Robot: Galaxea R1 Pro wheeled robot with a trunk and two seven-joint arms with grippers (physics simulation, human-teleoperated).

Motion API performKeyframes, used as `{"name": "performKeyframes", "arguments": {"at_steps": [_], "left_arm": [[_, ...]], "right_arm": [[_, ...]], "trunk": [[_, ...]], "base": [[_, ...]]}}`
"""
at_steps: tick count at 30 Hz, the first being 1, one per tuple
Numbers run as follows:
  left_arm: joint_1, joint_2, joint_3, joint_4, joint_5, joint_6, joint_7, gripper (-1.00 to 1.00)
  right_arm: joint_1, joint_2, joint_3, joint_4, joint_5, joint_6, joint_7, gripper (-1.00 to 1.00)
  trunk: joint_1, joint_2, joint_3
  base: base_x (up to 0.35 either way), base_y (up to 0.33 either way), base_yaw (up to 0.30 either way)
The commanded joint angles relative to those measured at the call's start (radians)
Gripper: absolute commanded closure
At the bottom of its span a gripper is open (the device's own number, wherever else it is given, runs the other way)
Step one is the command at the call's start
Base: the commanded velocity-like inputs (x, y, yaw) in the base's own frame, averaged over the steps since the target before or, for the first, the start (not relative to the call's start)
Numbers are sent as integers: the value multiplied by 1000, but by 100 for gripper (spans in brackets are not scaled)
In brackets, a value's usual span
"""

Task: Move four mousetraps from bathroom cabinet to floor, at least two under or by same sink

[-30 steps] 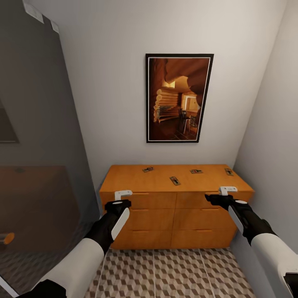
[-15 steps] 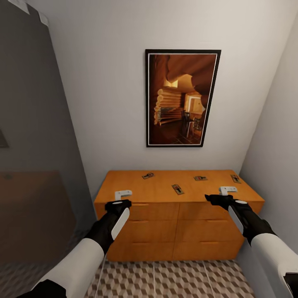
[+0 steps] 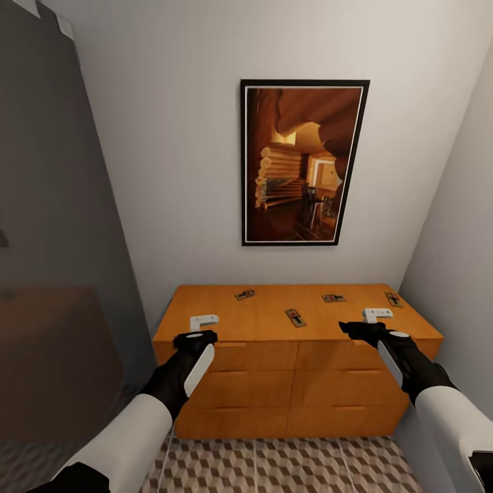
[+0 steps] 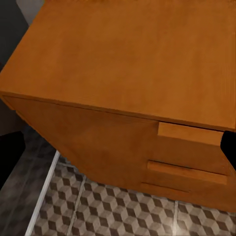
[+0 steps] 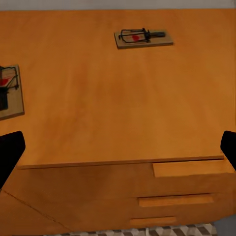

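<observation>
The left gripper [image 3: 203, 322] and right gripper [image 3: 376, 315] hover at the front edge of the cabinet [image 3: 260, 322], empty; whether their jaws are spread cannot be told. Four mousetraps [image 3: 295, 317] lie scattered on its top, above the bathroom floor [image 3: 287, 465].

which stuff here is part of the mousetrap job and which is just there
Part of the job:
- four mousetraps lying on the cabinet top
- cabinet
- bathroom floor
- left claw and right claw, both empty

Just there:
- framed picture on the wall
</observation>
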Motion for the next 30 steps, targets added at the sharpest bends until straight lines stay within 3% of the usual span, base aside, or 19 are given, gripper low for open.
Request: {"name": "performKeyframes", "arguments": {"at_steps": [1,19,30], "left_arm": [[-1,0,-3,-1,7,4,8,-100],[-1,0,-2,0,5,6,8,-100],[-1,0,-1,2,3,6,7,-100]], "right_arm": [[-1,-1,1,-2,-10,6,1,-100],[-1,-1,0,-2,-8,5,1,-100],[-1,-1,0,-2,-7,5,0,-100]], "trunk": [[1,-2,-2],[1,-2,-2],[1,-2,-2]], "base": [[246,0,0],[309,0,0],[44,0,-174]]}}
